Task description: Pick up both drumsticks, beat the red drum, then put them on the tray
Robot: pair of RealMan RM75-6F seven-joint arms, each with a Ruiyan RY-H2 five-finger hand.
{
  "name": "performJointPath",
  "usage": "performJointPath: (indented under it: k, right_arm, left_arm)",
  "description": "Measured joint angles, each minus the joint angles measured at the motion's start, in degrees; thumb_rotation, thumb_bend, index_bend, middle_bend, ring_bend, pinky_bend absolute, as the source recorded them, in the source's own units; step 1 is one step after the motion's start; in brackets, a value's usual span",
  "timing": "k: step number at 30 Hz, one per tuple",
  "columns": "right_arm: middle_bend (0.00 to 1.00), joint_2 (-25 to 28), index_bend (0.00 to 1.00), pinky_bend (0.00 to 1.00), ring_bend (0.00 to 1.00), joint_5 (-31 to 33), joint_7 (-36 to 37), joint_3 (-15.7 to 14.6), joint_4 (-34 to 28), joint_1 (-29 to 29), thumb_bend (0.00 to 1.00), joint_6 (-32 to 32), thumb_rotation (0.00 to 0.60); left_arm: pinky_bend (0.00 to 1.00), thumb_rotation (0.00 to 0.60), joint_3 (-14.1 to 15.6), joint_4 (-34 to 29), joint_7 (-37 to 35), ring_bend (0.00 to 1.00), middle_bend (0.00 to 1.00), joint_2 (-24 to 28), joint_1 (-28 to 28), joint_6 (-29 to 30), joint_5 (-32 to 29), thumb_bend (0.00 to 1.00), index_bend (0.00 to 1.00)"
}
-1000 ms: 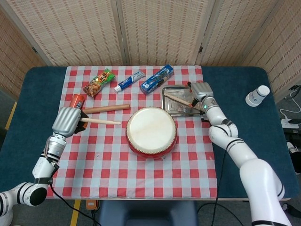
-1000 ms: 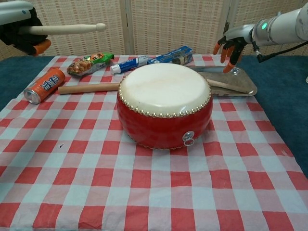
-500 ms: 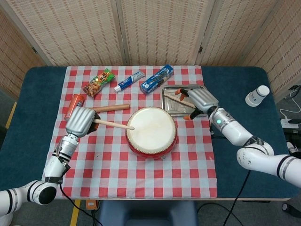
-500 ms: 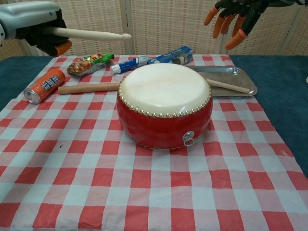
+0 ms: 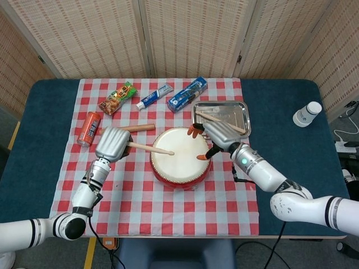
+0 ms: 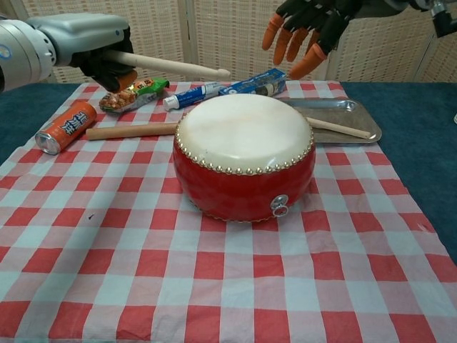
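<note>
The red drum [image 5: 180, 156] [image 6: 244, 157] stands mid-table on the checked cloth. My left hand [image 5: 114, 144] [image 6: 93, 44] grips a drumstick [image 5: 151, 149] [image 6: 171, 65] whose tip reaches over the drumhead's left part. A second drumstick [image 5: 220, 120] [image 6: 339, 128] lies in the metal tray [image 5: 238, 111] [image 6: 350, 108] behind the drum on the right. My right hand [image 5: 216, 136] [image 6: 307, 28] hovers over the drum's right rim, fingers spread, holding nothing.
A thick wooden rod [image 5: 138, 128] [image 6: 130, 131] lies left of the drum. An orange can [image 5: 90, 128] [image 6: 66, 126], a snack bag [image 5: 118, 97] [image 6: 134, 94], a toothpaste tube [image 5: 154, 96] and a blue box [image 5: 187, 93] [image 6: 255, 82] sit behind. A white cup [image 5: 307, 114] stands far right.
My left hand has carried its drumstick rightward over the drumhead. My right hand has left the tray and moved over the drum's right edge.
</note>
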Motion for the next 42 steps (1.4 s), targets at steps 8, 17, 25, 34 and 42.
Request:
performJointPath:
  k: [8, 17, 25, 34, 42]
  right_arm:
    - [0.37, -6.4, 0.36, 0.38, 0.30, 9.4, -5.7, -1.8, 0.7, 7.3, 0.08, 3.2, 0.600]
    - [0.44, -12.0, 0.45, 0.39, 0.35, 17.3, -10.4, -2.2, 2.6, 12.3, 0.10, 9.4, 0.600]
    - [0.49, -14.9, 0.52, 0.41, 0.40, 23.6, -14.2, -1.9, 3.8, 15.1, 0.19, 13.2, 0.600]
    - [0.54, -18.2, 0.58, 0.42, 0.45, 27.7, -17.5, -1.5, 5.3, 17.1, 0.23, 14.9, 0.600]
    - [0.66, -20.4, 0.72, 0.48, 0.56, 28.5, -19.8, -0.7, 5.6, 17.4, 0.26, 18.9, 0.600]
  left_arm:
    - [1.00, 0.600, -0.7, -0.4, 4.7, 0.97, 1.00, -2.6, -2.8, 2.3, -4.8, 0.81, 1.00]
    - [1.00, 0.600, -1.1, -1.3, 9.0, 0.97, 1.00, -4.5, -5.1, 5.2, -6.6, 0.81, 1.00]
    - [1.00, 0.600, -1.0, -1.2, 14.1, 0.97, 1.00, -6.9, -7.5, 7.8, -9.1, 0.81, 1.00]
    - [1.00, 0.600, -1.1, -0.5, 17.5, 0.97, 1.00, -8.9, -9.4, 9.8, -10.8, 0.81, 1.00]
    - [1.00, 0.600, -0.5, 0.3, 20.2, 0.96, 1.00, -10.3, -10.7, 11.2, -11.0, 0.81, 1.00]
